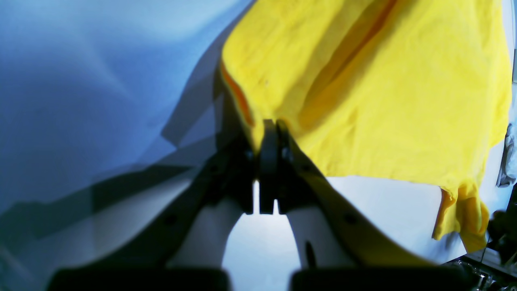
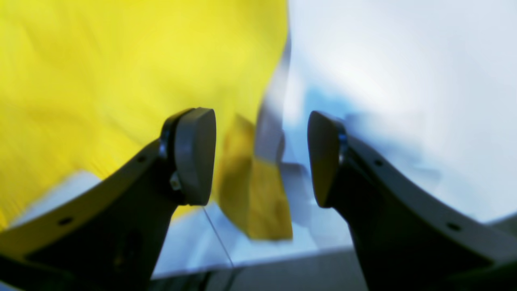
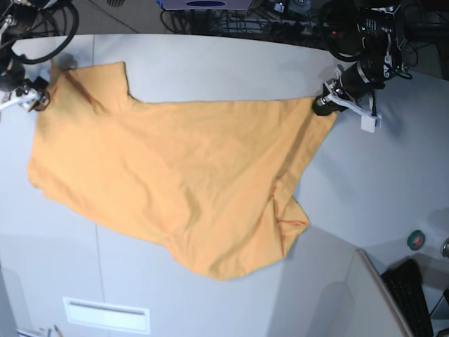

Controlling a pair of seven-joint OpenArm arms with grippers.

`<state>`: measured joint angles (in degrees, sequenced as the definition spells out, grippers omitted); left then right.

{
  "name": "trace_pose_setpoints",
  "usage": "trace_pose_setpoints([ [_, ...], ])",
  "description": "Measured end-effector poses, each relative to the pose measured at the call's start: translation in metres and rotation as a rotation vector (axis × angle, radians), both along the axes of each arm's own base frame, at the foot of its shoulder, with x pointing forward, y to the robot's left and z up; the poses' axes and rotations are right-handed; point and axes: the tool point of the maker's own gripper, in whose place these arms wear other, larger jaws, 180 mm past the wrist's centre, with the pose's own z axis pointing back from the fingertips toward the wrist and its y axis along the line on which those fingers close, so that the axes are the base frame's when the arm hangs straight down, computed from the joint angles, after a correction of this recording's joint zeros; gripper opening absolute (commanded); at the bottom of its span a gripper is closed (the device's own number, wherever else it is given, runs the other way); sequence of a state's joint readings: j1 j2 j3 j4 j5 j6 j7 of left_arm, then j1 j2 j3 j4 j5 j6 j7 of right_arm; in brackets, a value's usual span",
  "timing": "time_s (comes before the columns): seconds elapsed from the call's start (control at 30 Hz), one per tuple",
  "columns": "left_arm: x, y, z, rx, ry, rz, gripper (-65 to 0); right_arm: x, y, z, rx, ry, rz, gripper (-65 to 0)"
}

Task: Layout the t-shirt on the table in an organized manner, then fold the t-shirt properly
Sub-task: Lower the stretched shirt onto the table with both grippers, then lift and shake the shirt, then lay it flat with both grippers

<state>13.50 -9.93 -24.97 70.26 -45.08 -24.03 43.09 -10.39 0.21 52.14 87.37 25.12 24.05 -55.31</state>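
the table (image 3: 393, 182), a wide pale grey-white top with a thin dark seam running from front to back through its left part, bears the t-shirt (image 3: 175, 182). the shirt is light orange in the base view and reads yellow in both wrist views. it lies spread across the middle and left of the table, wrinkled, with one sleeve up at the far left and a bunched fold along its right lower edge.

the left gripper (image 1: 274, 127) sits at the shirt's right far corner, arm reaching in from the far right of the base view. its fingers are pressed together with the cloth's edge pinched between them, and the fabric stretches away from that point.

the right gripper (image 2: 260, 155) is at the far left of the base view, beside the sleeve corner. its fingers are spread wide apart, with a blurred flap of shirt showing in the gap beyond them, touching neither pad.

behind the table run dark cables (image 3: 231, 21) and equipment. a roll of green tape (image 3: 417, 240) and a black keyboard (image 3: 414, 295) sit at the near right.
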Motion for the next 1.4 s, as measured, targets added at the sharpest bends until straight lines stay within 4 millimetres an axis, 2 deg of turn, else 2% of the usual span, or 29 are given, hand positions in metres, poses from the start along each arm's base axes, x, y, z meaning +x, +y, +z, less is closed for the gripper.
trace_pose_setpoints([
  [0.1,0.000,0.004,0.001,0.009,0.001,-0.003,-65.0,0.024,-0.013,-0.003,0.029,-0.025,-0.010,-29.9],
  [0.2,0.000,0.005,0.001,0.011,-0.001,-0.002,-65.0,0.035,-0.020,-0.023,0.104,0.009,-0.037,-30.0],
  [0.3,0.000,0.005,0.001,0.011,0.000,-0.002,-65.0,0.027,-0.016,-0.043,0.164,0.056,-0.060,-30.2],
  [0.47,0.000,0.004,0.001,0.010,0.000,-0.002,-65.0,0.025,-0.014,-0.045,0.177,0.054,-0.068,-30.2],
  [0.57,0.000,0.004,0.001,0.010,-0.001,-0.002,-65.0,0.022,-0.003,-0.048,0.198,0.032,-0.077,-30.3],
  [0.7,0.000,0.004,0.001,0.010,-0.001,-0.002,-65.0,0.021,0.002,-0.049,0.207,0.031,-0.072,-31.1],
  [0.77,0.001,0.005,0.001,0.012,-0.001,-0.003,-65.0,0.022,0.001,-0.049,0.207,0.026,-0.075,-37.1],
  [0.97,0.001,0.005,0.001,0.013,-0.002,-0.003,-65.0,0.015,0.005,-0.054,0.216,0.056,-0.068,-65.0],
  [1.17,0.002,0.004,0.004,0.029,-0.004,-0.018,-65.0,0.018,0.008,-0.053,0.224,0.064,-0.057,-65.0],
  [1.23,0.005,0.001,0.013,0.055,-0.014,-0.048,-65.0,0.018,0.006,-0.051,0.210,0.085,-0.035,-65.0],
  [1.33,0.028,0.000,0.042,0.081,-0.113,-0.069,-65.0,0.024,0.000,-0.038,0.147,0.103,0.014,-65.0],
  [1.4,0.050,0.001,0.058,0.093,-0.160,-0.074,-65.0,0.047,-0.002,-0.020,0.101,0.065,0.066,-65.0],
])
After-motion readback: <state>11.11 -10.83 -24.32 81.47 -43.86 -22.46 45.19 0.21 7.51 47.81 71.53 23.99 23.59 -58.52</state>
